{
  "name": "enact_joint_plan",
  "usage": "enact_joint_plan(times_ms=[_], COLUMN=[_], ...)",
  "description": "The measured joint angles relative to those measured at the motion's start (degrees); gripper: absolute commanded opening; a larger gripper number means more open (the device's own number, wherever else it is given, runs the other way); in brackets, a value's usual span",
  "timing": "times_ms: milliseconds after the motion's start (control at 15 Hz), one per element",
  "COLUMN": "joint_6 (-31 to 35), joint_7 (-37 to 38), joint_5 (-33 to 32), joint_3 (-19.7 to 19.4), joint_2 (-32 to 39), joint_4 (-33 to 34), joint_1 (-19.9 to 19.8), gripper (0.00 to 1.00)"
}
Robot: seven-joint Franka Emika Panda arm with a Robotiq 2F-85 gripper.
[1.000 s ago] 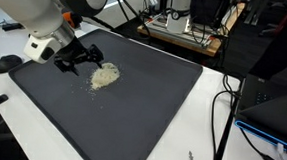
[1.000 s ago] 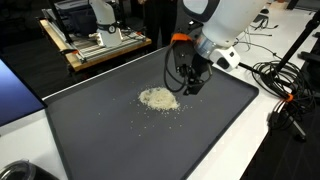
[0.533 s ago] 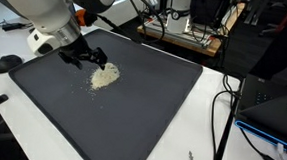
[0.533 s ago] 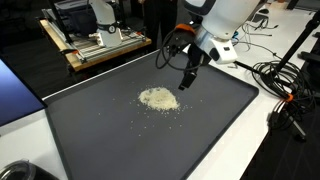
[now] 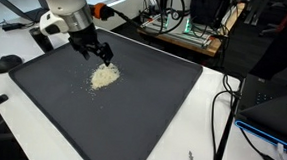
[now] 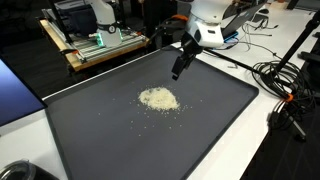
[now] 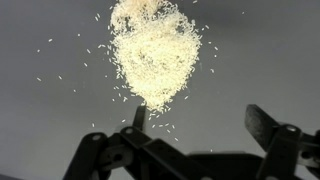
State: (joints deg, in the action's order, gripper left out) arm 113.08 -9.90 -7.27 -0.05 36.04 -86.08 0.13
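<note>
Gripper (image 5: 105, 56), jaws released and empty, over the dark mat (image 5: 152, 111). Rice pile (image 5: 105, 76) lies near the mat's middle, its top cropped in the wrist view. The mat lies on a white table (image 5: 196, 118), with cables (image 6: 275, 75) past the mat's edge.

Claw (image 6: 177, 70) hangs over the dark mat (image 6: 100, 140); rice pile (image 6: 158, 98) lies near.

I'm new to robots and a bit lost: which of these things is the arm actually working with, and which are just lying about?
In use:
- gripper, open, just above the grains
- pile of pale grains
- dark mat beneath them

Lying about:
- cables
- wooden cart with equipment
- round black object beside the mat
</note>
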Motion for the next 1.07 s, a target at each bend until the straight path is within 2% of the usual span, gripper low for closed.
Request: enact_joint_plan(times_ms=[267, 733, 933, 1067], joint_6=[10.48, 35.04, 42.61, 45.1], joint_7=[4.06, 4.25, 3.94, 3.3], joint_5=[0.06, 0.07, 0.06, 0.02], joint_3=[-0.22, -1.2, -1.65, -2.04], joint_2=[-6.33, -12.97, -13.21, -13.21], joint_4=[-11.32, -32.68, -37.93, -39.53], joint_1=[-0.25, -2.19, -3.15, -3.41], gripper=[1.0, 1.0, 1.0, 1.0])
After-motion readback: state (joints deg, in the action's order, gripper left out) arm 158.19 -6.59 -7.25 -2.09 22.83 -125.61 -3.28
